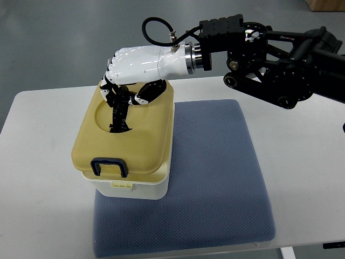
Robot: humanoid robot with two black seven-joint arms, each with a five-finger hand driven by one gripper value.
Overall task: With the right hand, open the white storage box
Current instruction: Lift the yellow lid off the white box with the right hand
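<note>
Your white counter (pixel 43 135) carries a blue mat (pixel 215 178). The box (pixel 135 189) sits on the mat's left part, its tan lid (pixel 145 140) on and its dark latch (pixel 109 167) facing you. Your right hand (pixel 135 67) hangs over the lid's far end, fingers (pixel 119 102) curled down into the round recess, gripping the lid.

No readable text, label or number shows anywhere (box and arm included).
</note>
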